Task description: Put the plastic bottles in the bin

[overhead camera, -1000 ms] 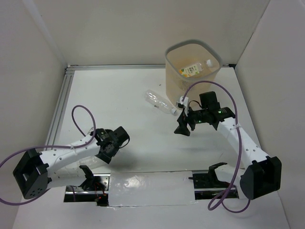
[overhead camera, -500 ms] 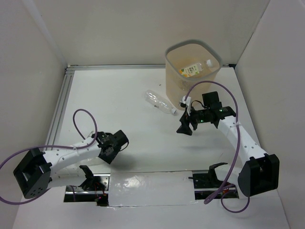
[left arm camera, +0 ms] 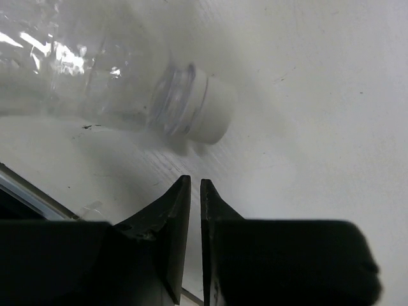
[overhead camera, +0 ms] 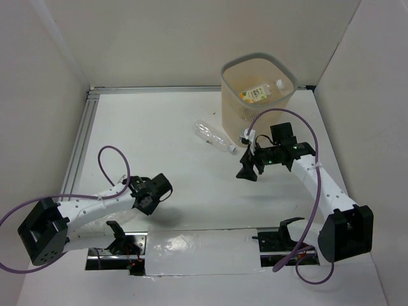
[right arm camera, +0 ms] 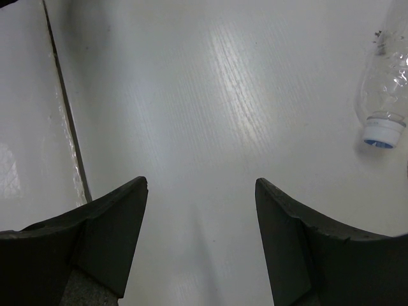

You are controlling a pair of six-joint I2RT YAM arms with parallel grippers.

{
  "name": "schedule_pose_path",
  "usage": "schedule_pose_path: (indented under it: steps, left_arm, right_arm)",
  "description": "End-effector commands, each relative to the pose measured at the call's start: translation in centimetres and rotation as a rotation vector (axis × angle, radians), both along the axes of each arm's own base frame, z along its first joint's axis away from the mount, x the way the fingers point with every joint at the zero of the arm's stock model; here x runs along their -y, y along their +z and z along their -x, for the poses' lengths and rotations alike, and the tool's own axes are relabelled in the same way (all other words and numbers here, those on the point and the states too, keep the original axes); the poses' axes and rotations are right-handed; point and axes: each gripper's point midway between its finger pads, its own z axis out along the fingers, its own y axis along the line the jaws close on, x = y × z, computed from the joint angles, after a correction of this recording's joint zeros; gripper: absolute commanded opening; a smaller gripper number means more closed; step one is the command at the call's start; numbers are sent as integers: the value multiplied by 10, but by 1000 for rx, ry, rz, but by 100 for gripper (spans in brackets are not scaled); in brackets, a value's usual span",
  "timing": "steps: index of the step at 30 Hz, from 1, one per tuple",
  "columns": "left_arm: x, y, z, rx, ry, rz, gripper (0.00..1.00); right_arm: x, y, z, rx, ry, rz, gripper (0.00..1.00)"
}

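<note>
Two clear crinkly plastic bottles are out on the white tabletop [overhead camera: 159, 121], while a yellow-green-labelled bottle [overhead camera: 255, 94] already lies inside the tall beige translucent bin [overhead camera: 231, 105] at the far right corner.

The first loose one, a clear bottle with a blue-rimmed cap [overhead camera: 212, 135], lies on its side just beside the bin's near-left wall, cap towards the arms. The right hand [overhead camera: 247, 172] hangs near that cap but apart from it, its two dark fingers spread wide and holding nothing. In the right wrist view the bottle shows only at the upper right edge, outside the gap. I judge the wide spread suits a grasp across the bottle's body, but the hand would need to shift over it first.

The second, a clear bottle with a white cap [left arm camera: 95, 70], lies on its side close in front of the left hand [left arm camera: 195, 183], whose fingers are pinched to a thin slit with nothing between them. From above, this bottle is hard to make out beside the left arm near the front edge. Closed like that, the left hand cannot take it. It is moving low over the table while the right arm, nearer the bin, holds still. Such thin, smooth plastic will likely roll or dent if nudged off-centre.
</note>
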Motion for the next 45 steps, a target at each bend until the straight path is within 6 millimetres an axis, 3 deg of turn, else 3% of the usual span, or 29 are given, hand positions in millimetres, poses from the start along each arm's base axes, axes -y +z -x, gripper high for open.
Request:
schedule_pose_path:
  steps: [1, 6, 8, 9, 12, 13, 15, 16, 17, 19, 24, 25, 26, 29, 31, 33, 35, 36, 37, 38, 39, 40, 41, 42, 44, 45]
  left_arm:
    - [3, 6, -21, 115, 514, 160, 22]
    - [26, 17, -30, 125, 371, 128, 21]
    - [44, 32, -44, 158, 273, 114, 22]
    - [60, 54, -56, 195, 215, 136, 28]
    - [72, 87, -73, 247, -59, -2, 48]
    - [87, 119, -85, 300, -119, 7, 69]
    - [67, 138, -79, 286, -184, -140, 89]
    - [61, 149, -80, 294, -182, -166, 95]
    - [57, 171, -85, 338, -206, -193, 98]
    - [37, 200, -83, 384, -210, -207, 99]
    - [-5, 243, -77, 470, -230, -151, 99]
    - [-14, 250, -78, 492, -208, -130, 99]
    - [-16, 251, -76, 508, -213, -109, 99]
    - [-29, 275, -64, 619, -259, -58, 99]
    - [-32, 295, -58, 717, -298, -11, 99]
    - [-37, 300, -53, 747, -303, -2, 99]
    - [-45, 307, -48, 781, -300, 3, 99]
    - [-47, 312, -46, 795, -304, 5, 99]
    - [-49, 313, -44, 800, -325, -12, 99]
    - [-48, 322, -46, 839, -331, -5, 99]
    - [-52, 329, -42, 871, -348, -12, 99]
    - [-53, 328, -42, 882, -353, -15, 99]
    - [-52, 335, -41, 912, -358, 3, 99]
    - [-55, 334, -38, 919, -356, 7, 99]
    - [-57, 334, -35, 932, -358, 9, 99]
    - [-56, 329, -36, 922, -361, 3, 99]
  right_arm:
    - [-1, -2, 5, -15, 16, -13, 76]
    - [-1, -2, 5, -15, 16, -13, 76]
    - [0, -3, 5, -5, 23, -10, 76]
    - [1, -7, 8, -21, 33, 0, 77]
    - [-8, -9, 19, 27, 148, 19, 82]
    - [-15, -11, 26, 42, 200, 34, 88]
    - [-22, -16, 30, 91, 260, 59, 94]
    - [-25, -20, 24, 135, 265, 85, 97]
    - [-33, -26, 33, 162, 315, 96, 99]
    - [-49, -29, 36, 244, 385, 96, 99]
    - [-86, -41, 48, 359, 534, 65, 99]
    - [-91, -51, 49, 338, 561, 61, 99]
    - [-102, -52, 51, 356, 589, 42, 99]
    - [-129, -58, 35, 442, 616, 72, 99]
    - [-153, -58, 35, 477, 628, 84, 99]
    - [-176, -71, 29, 509, 634, 128, 99]
    - [-203, -61, 15, 530, 592, 121, 99]
    - [-213, -77, 10, 501, 585, 153, 99]
    - [-234, -63, 3, 515, 567, 129, 99]
    - [-245, -63, -3, 513, 556, 132, 99]
    - [-255, -83, -6, 468, 543, 164, 98]
    - [-263, -86, -11, 452, 536, 166, 98]
    - [-283, -70, -20, 483, 536, 140, 96]
    - [-287, -95, -15, 420, 557, 182, 96]
    - [-308, -88, -18, 420, 569, 162, 95]
    - [-311, -101, -14, 401, 584, 178, 95]
